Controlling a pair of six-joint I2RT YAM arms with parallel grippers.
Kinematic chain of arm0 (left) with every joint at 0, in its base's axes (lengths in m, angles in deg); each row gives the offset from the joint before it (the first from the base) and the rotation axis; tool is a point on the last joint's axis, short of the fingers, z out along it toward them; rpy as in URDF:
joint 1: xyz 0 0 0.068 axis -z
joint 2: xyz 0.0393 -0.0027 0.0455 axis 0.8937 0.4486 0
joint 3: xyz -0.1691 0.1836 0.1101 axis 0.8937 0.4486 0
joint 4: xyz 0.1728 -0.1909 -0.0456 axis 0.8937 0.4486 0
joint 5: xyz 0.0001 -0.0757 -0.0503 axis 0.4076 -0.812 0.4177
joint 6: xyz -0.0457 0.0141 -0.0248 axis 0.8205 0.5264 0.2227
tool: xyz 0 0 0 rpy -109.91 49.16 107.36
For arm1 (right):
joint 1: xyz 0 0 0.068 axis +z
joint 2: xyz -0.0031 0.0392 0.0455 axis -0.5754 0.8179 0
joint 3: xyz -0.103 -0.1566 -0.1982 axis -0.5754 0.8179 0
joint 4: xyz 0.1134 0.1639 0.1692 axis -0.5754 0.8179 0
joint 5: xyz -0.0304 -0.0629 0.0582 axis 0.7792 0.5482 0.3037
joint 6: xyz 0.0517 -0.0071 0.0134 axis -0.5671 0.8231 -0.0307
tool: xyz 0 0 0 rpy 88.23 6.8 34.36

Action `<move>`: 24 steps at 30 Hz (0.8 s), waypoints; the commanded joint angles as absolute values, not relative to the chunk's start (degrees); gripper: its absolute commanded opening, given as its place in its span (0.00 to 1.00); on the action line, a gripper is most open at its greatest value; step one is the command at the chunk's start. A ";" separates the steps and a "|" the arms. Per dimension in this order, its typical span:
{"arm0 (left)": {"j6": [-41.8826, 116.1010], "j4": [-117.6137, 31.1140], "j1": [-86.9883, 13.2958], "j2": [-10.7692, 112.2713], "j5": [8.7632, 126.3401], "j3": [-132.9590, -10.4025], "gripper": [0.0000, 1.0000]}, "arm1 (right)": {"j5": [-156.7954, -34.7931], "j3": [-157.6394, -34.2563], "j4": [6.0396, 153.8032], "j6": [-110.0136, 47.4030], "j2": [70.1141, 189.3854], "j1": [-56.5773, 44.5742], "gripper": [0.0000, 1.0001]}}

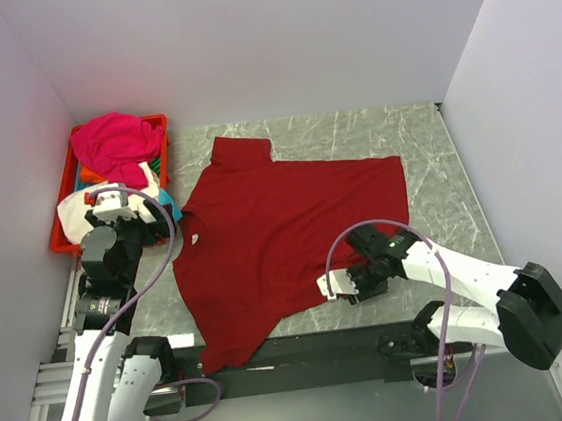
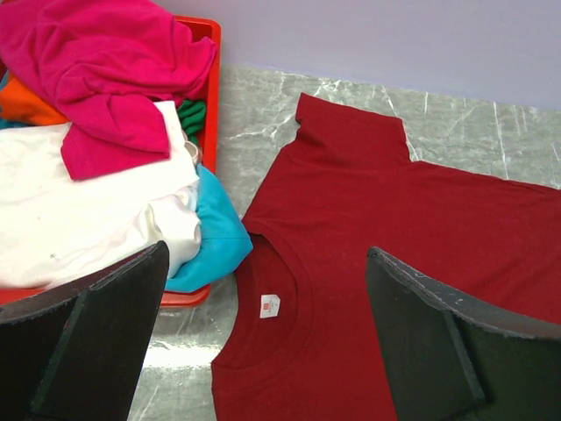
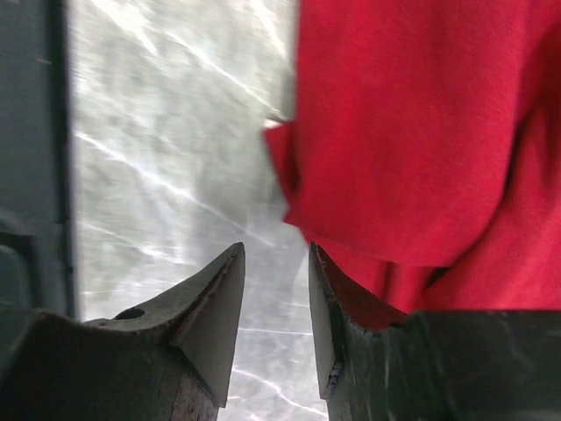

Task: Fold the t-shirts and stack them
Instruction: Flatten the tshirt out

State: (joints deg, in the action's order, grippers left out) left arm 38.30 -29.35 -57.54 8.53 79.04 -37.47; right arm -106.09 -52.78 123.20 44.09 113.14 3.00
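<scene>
Top view: the dark red t-shirt (image 1: 284, 235) lies spread flat on the tabletop (image 1: 414, 136), collar toward the red crate (image 1: 60, 234), where a magenta t-shirt (image 1: 113, 143) tops the heap. The right end effector (image 1: 337, 287) sits at the shirt's near edge.

Left wrist view: the left end effector (image 2: 267, 254) hangs released, fingers wide apart above the collar.

Right wrist view: the right fingers stand narrowly apart with bare tabletop between them and red cloth just beside one finger, ungrasped.

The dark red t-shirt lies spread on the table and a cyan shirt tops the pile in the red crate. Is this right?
No: a magenta shirt tops the pile in the red crate, as the top external view shows. The dark red t-shirt does lie spread on the table.
</scene>
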 commanded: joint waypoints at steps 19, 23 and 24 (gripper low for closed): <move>38.18 -31.57 -57.63 6.90 77.39 -38.01 1.00 | -104.68 -56.87 119.75 49.95 125.04 -2.87 0.34; 38.10 -31.57 -57.72 6.72 77.48 -38.09 1.00 | -104.50 -57.14 120.02 50.48 126.36 -3.05 0.24; 38.18 -31.57 -57.63 6.72 77.48 -38.10 0.99 | -104.59 -57.31 120.45 50.48 126.45 -3.05 0.21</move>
